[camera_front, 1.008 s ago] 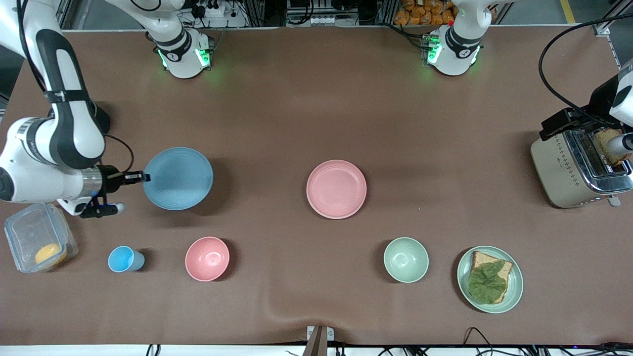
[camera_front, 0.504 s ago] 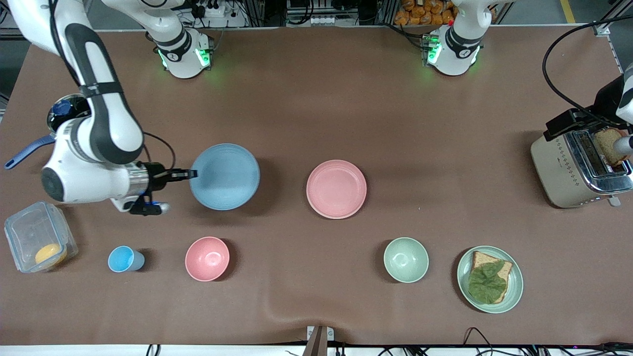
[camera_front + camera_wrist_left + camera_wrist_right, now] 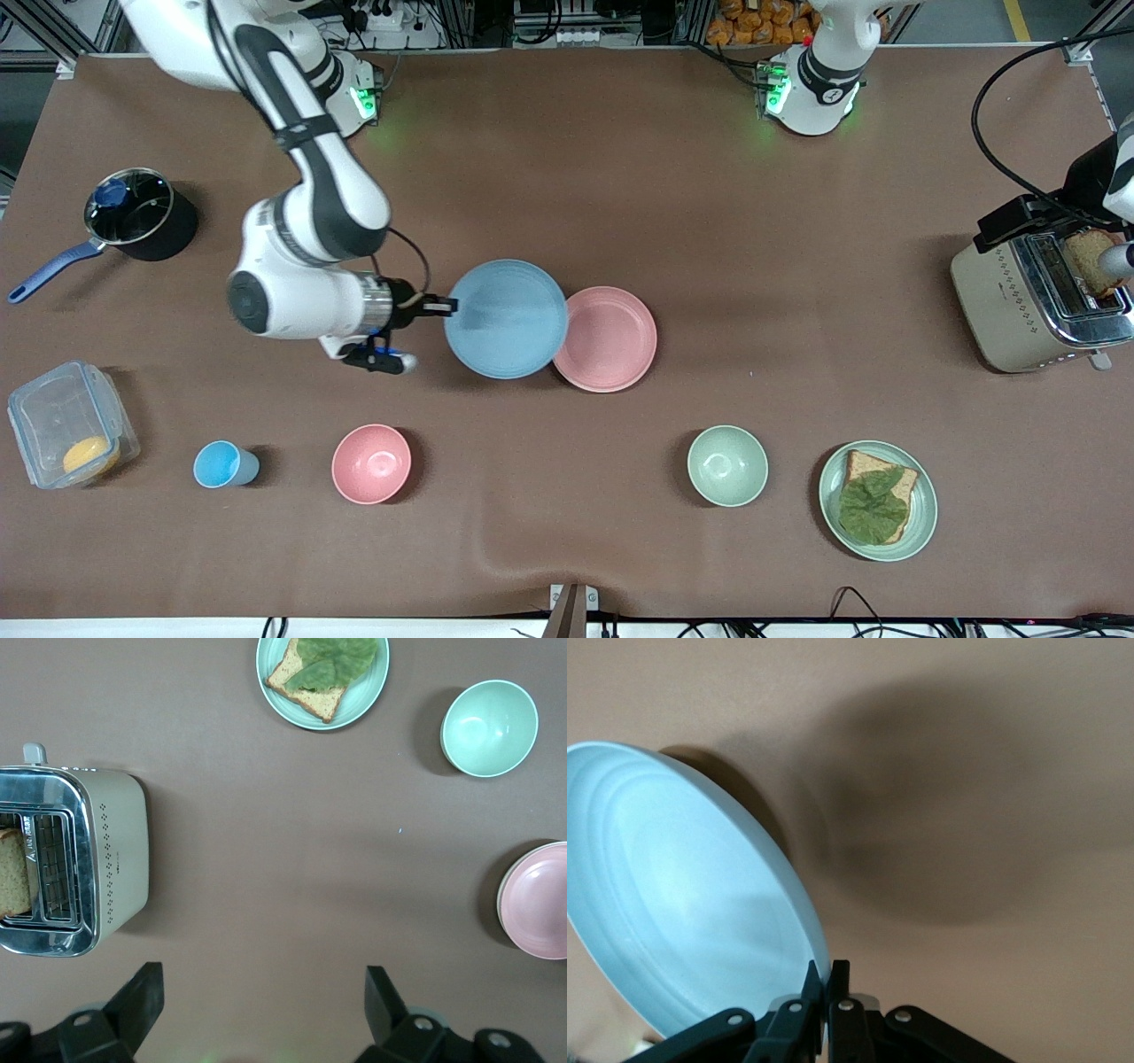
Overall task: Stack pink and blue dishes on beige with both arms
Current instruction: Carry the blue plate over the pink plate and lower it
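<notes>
My right gripper [image 3: 443,307] is shut on the rim of the light blue plate [image 3: 505,319] and holds it above the table. The plate's edge hangs over the edge of the pink plate [image 3: 611,341], which lies flat in the middle of the table. The right wrist view shows the fingers of this gripper [image 3: 830,970] pinched on the blue plate's [image 3: 682,904] rim. My left gripper [image 3: 263,992] hangs open and empty, high over the table beside the toaster, where the left arm waits. The pink plate [image 3: 540,899] shows at the edge of the left wrist view. The beige plate is hidden.
A toaster [image 3: 1032,301] with bread stands at the left arm's end. Nearer the front camera are a green plate with toast [image 3: 877,501], a green bowl [image 3: 727,465], a pink bowl [image 3: 371,463], a blue cup [image 3: 221,464] and a plastic box [image 3: 66,425]. A dark pot [image 3: 137,213] stands at the right arm's end.
My right arm has carried the blue plate from its end of the table toward the middle, up to the pink plate. The left arm has not moved.
</notes>
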